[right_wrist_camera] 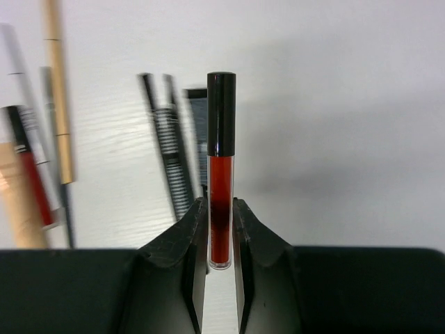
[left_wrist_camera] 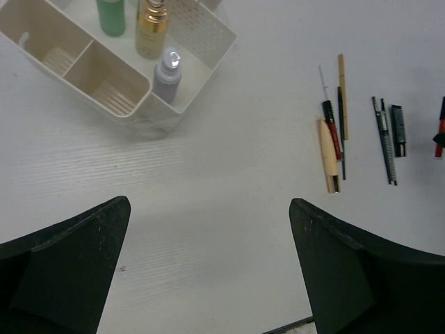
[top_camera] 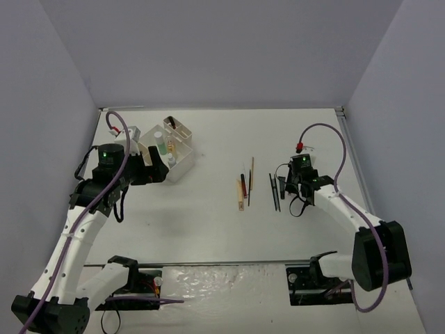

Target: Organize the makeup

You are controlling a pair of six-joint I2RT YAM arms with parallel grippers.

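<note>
**Left gripper wide and empty; right gripper clamped on a red tube.**

Your left gripper hangs with jaws spread wide, holding nothing, over the bare table near the white box. Inside the box the green bottle, gold bottle and grey-lilac bottle stand in a row by the perforated wall. Well right of it the loose sticks lie roughly parallel: thick tan stick touching a red-and-black pencil, thin tan pencil, two striped black pencils, short black stick. Your right gripper pinches the red tube at its lower end, black cap pointing away. The tube is held clear of the table.
</note>
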